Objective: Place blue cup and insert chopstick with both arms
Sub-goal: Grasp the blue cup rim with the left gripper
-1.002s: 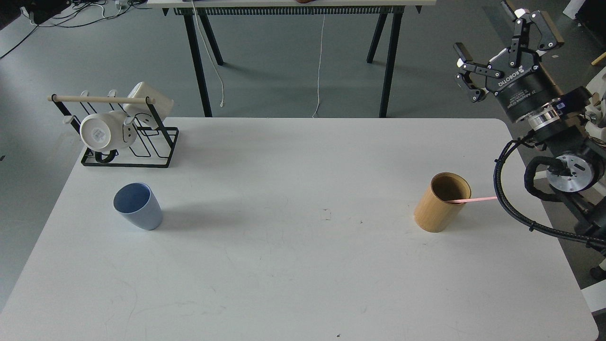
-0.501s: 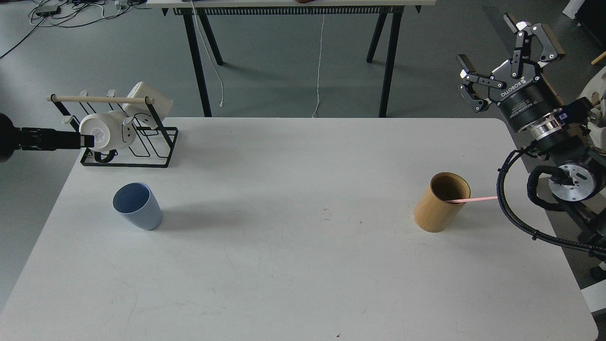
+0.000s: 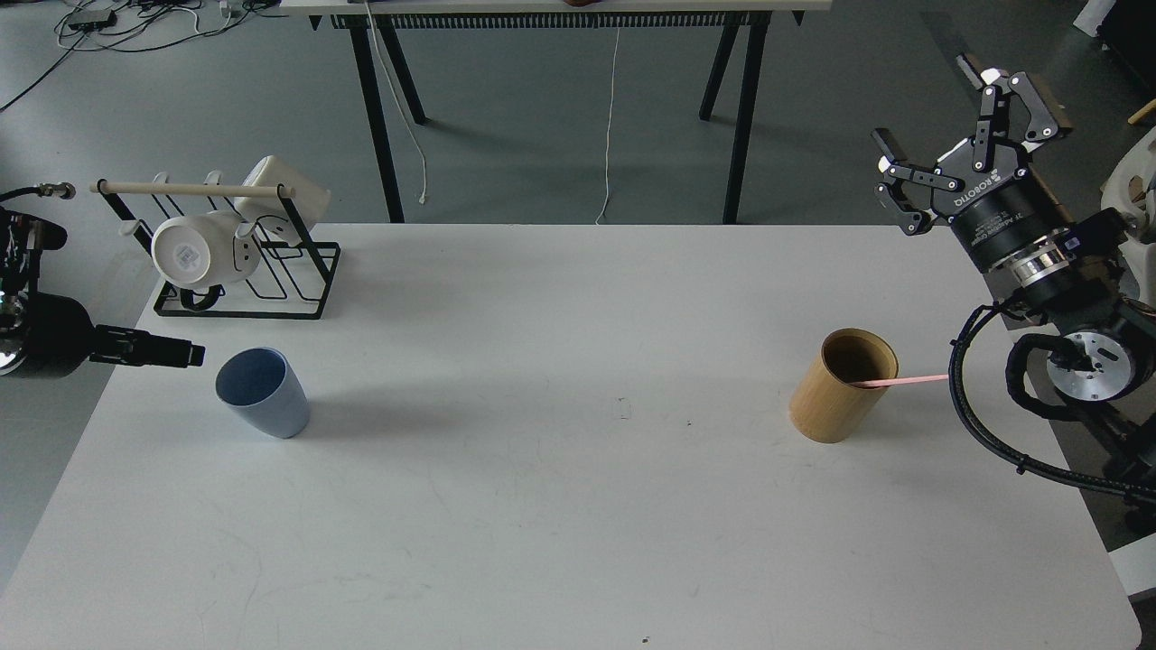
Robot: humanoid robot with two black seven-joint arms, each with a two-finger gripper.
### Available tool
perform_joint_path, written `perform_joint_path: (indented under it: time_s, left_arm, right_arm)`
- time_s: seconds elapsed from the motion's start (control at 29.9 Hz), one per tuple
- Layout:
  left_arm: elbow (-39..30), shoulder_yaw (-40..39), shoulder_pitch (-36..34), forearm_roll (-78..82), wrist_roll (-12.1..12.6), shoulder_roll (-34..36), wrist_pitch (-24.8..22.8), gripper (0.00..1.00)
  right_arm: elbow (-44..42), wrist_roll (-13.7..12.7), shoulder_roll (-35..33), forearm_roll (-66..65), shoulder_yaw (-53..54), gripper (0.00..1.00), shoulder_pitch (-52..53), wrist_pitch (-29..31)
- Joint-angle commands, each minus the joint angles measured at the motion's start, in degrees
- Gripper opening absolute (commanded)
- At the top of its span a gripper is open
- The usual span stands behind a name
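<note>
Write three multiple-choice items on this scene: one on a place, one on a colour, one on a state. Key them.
1. Where does the pink chopstick rest?
A. in the blue cup
B. in the tan wooden cylinder
C. flat on the table

2. What colour is the handleless cup at the table's left?
A. pale blue
B. white
C. tan

3. How is the right claw?
A. shut on the chopstick
B. shut on the cup
C. open, holding nothing

Key: 1 B, the chopstick leans out of the wooden cylinder. 2 A, the blue cup stands below the mug rack. 3 C, the right claw hangs spread, off the table's edge.
</note>
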Motion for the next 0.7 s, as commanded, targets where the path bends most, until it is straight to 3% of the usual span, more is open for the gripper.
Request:
perform_joint_path:
  time_s: [0.0,0.2,0.67]
  left_arm:
    - [0.3,-0.2,1.5,-0.4,0.0,-0.6,0.0,0.99]
    - [3.5,-0.2,2.9,-1.1,0.0,-3.5,1.4,0.99]
    - [3.8,-0.2,3.0,-4.6,0.0,-6.2,1.4,0.98]
  right_arm:
    - [0.0,0.0,0.0,0.0,0.0,0.95,-0.1,0.0]
    - [0.0,0.0,0.0,0.0,0.0,0.95,-0.3,0.0]
    - [-0.2,0.0,0.0,0.0,0.1,0.95,-1.8,0.0]
